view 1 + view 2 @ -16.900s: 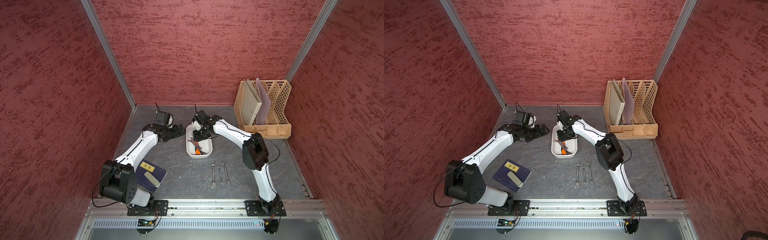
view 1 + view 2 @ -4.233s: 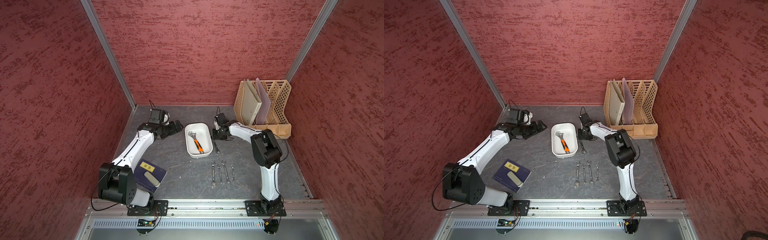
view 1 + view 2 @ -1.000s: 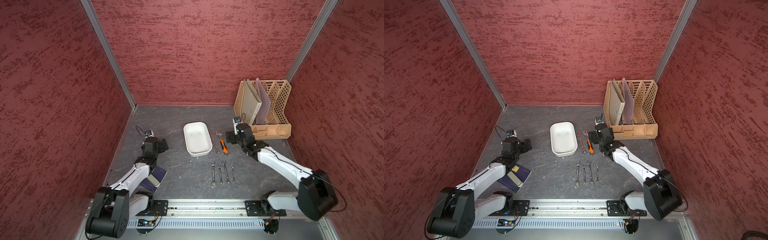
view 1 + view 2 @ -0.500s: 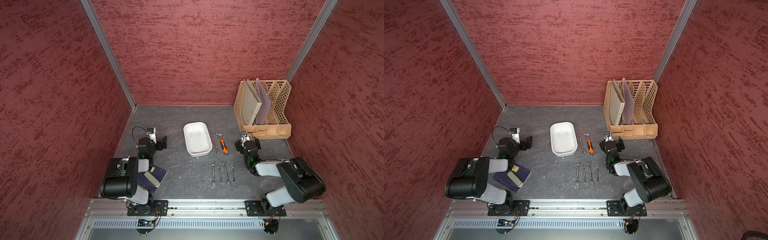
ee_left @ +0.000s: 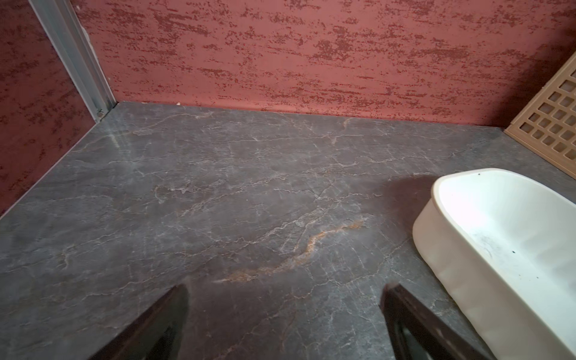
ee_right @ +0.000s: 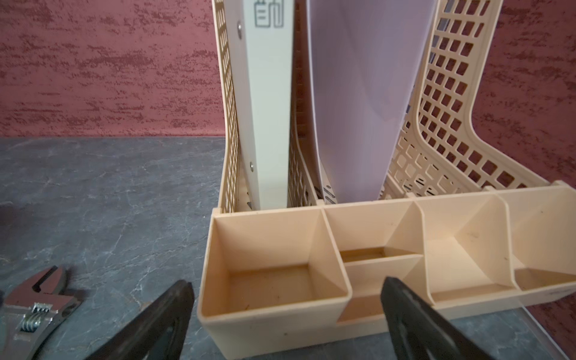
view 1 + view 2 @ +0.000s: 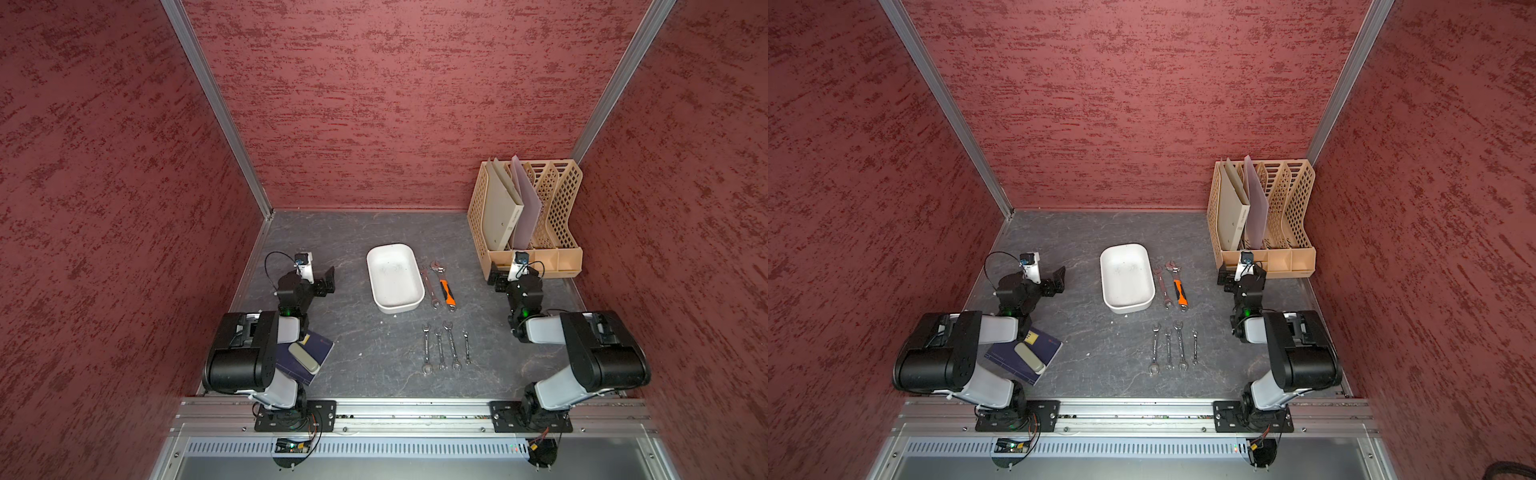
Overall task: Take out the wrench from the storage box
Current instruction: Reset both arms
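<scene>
Overall, dark grey marble-patterned tabletop [image 7: 353, 232] inside red textured walls. Tall beige lattice file rack [image 7: 561, 199] stands at the far right corner, holding a cream binder and a pale lilac sheet, both upright.

Both arms fold back near their bases. Left gripper [image 5: 285, 290]: jaws spread wide over bare tabletop, nothing between them. Right gripper [image 6: 288, 283]: jaws likewise spread wide, holding nothing, pointing at the rack's front compartments.

Shallow white plastic storage box [image 7: 392, 274] sits mid-table between the two arms, nothing inside (faint smudges on its floor show in the left wrist view [image 5: 486, 249]).

Navy notebook [image 7: 322, 347] lies by the left arm's base, partly under the arm, with a pale grey-green oblong case [image 7: 304, 358] on top.

Adjustable wrench with orange grip [image 7: 445, 286] lies flat on the table, outside the box, just to its right. A plain steel open-ended wrench [image 7: 429, 286] lies between it and the box wall. Nearer the rail, four small steel spanners [image 7: 444, 349] lie in a row, side by side.
</scene>
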Robot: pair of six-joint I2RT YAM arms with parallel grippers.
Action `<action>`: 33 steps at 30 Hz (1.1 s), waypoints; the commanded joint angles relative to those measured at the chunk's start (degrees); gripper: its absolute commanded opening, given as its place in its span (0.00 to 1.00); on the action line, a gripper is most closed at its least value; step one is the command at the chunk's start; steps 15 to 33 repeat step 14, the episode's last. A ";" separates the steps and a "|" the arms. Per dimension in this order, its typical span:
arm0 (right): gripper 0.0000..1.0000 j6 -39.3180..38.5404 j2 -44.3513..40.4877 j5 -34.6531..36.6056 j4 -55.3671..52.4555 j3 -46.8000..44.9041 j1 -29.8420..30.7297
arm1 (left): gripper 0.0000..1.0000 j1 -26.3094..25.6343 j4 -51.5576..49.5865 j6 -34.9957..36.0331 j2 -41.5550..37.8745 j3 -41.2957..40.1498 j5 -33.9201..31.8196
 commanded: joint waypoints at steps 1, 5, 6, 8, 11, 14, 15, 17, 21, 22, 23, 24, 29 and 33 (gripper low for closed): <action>0.98 1.78 -0.55 -4.47 -2.29 0.02 -0.42 | 1.00 0.50 -0.16 -0.57 -0.25 0.87 -1.45; 0.98 1.33 -0.58 -5.93 -2.95 0.25 -0.41 | 1.00 0.42 0.01 -0.53 -0.26 0.81 -1.51; 0.98 0.10 -0.18 -9.16 -3.92 1.27 -0.45 | 1.00 0.39 0.01 -0.57 -0.25 0.85 -1.52; 0.98 -0.01 0.06 -10.01 -5.61 2.18 -0.45 | 1.00 0.38 -0.17 -0.58 -0.20 0.94 -1.58; 0.98 0.06 -0.20 -9.87 -5.29 1.64 -0.49 | 1.00 0.29 0.06 -0.47 -0.31 0.76 -1.69; 0.98 -0.14 -0.64 -9.47 -2.97 0.22 -0.47 | 1.00 0.05 0.19 -0.36 -0.34 0.70 -2.11; 0.98 -0.14 -0.64 -9.47 -2.97 0.22 -0.47 | 1.00 0.05 0.19 -0.36 -0.34 0.70 -2.11; 0.98 -0.14 -0.64 -9.47 -2.97 0.22 -0.47 | 1.00 0.05 0.19 -0.36 -0.34 0.70 -2.11; 0.98 -0.14 -0.64 -9.47 -2.97 0.22 -0.47 | 1.00 0.05 0.19 -0.36 -0.34 0.70 -2.11; 0.98 -0.14 -0.64 -9.47 -2.97 0.22 -0.47 | 1.00 0.05 0.19 -0.36 -0.34 0.70 -2.11; 0.98 -0.14 -0.64 -9.47 -2.97 0.22 -0.47 | 1.00 0.05 0.19 -0.36 -0.34 0.70 -2.11; 0.98 -0.14 -0.64 -9.47 -2.97 0.22 -0.47 | 1.00 0.05 0.19 -0.36 -0.34 0.70 -2.11; 0.98 -0.14 -0.64 -9.47 -2.97 0.22 -0.47 | 1.00 0.05 0.19 -0.36 -0.34 0.70 -2.11; 0.98 -0.14 -0.64 -9.47 -2.97 0.22 -0.47 | 1.00 0.05 0.19 -0.36 -0.34 0.70 -2.11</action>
